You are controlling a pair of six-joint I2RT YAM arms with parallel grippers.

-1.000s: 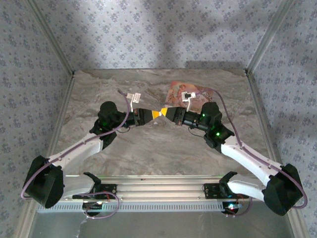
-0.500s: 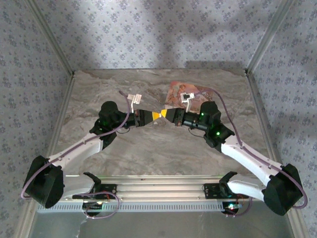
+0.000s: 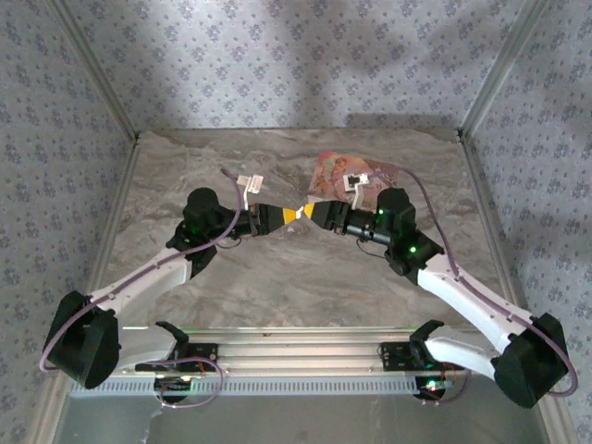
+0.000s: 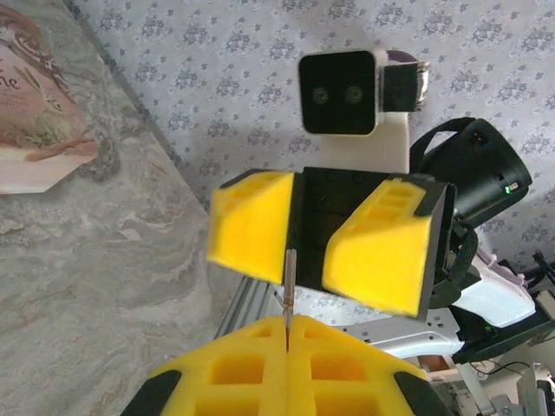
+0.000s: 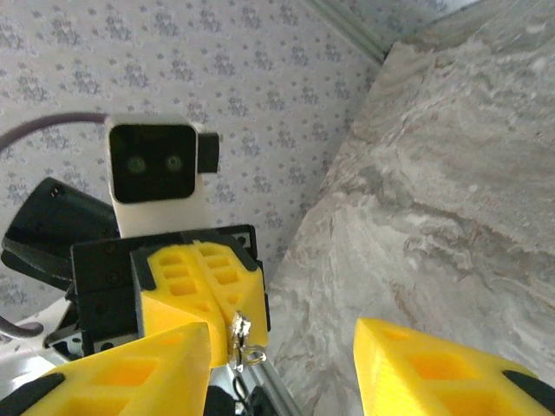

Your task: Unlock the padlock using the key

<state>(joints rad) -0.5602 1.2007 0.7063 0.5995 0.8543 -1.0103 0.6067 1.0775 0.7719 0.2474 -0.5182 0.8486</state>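
From my seat, both arms reach in from the near edge of the bench [image 3: 277, 287] and meet nose to nose in the air over its middle.

On the left wrist camera, closest to the lens, my left pincer [image 4: 286, 328] is pressed fully closed. The key [image 4: 287, 282] is pinched in the seam between its yellow pads, thin metal blade standing straight out.

Just past the blade tip, my right pincer [image 4: 308, 238] faces it with its jaws parted about halfway. One yellow finger [image 4: 251, 225] sits to each side, and the blade points up into the gap between them. I cannot tell whether metal touches either finger.

The right wrist camera shows the same thing from the other side: the key's silver end pokes out of the closed left pads, just beside one of the spread right fingers.

Farther back on the marbled surface, a pink packet [image 3: 326, 172] lies flat towards the far right, well apart from both pincers. Patterned walls stand beyond it.
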